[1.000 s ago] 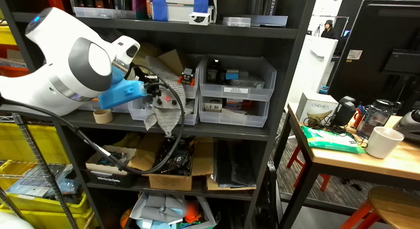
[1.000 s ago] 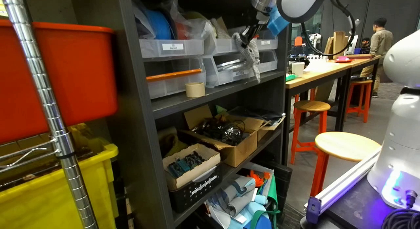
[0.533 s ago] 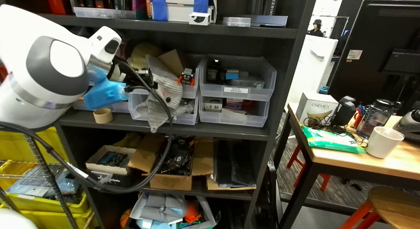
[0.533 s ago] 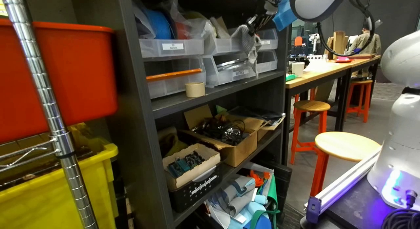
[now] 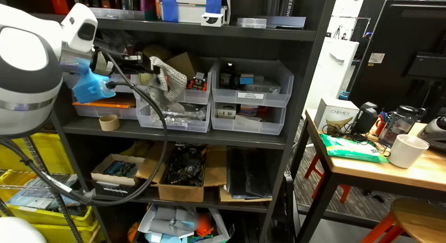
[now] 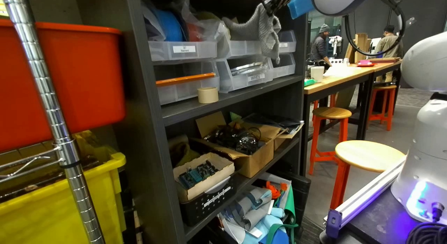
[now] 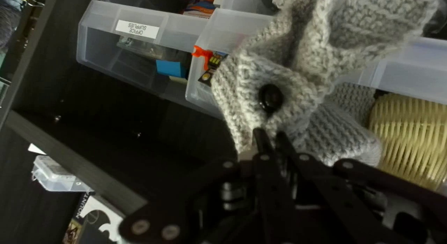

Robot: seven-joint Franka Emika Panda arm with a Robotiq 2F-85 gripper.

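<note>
In an exterior view, a white label [image 5: 250, 95] on a clear plastic bin [image 5: 223, 96] reads OFFICE SUPPLIES, upside down in the wrist view; CHEMEX is printed on a box [image 5: 331, 112]; INEERING runs along a book spine [image 5: 289, 5], its start cut off; in an exterior view, a sticker [image 6: 256, 77] on a lower bin [image 6: 239, 83] says WIRES; a tag [image 6: 184, 49] on an upper bin [image 6: 160, 53] says Filament; in the wrist view, MOUNTA shows on a dark printed item [image 7: 82, 205].

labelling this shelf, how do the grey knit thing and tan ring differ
The grey knit thing is textured and folded; the tan ring is smooth and round. The gripper pinches the grey knit thing; the tan ring rests on the shelf. The grey knit thing looks larger than the tan ring.
</note>
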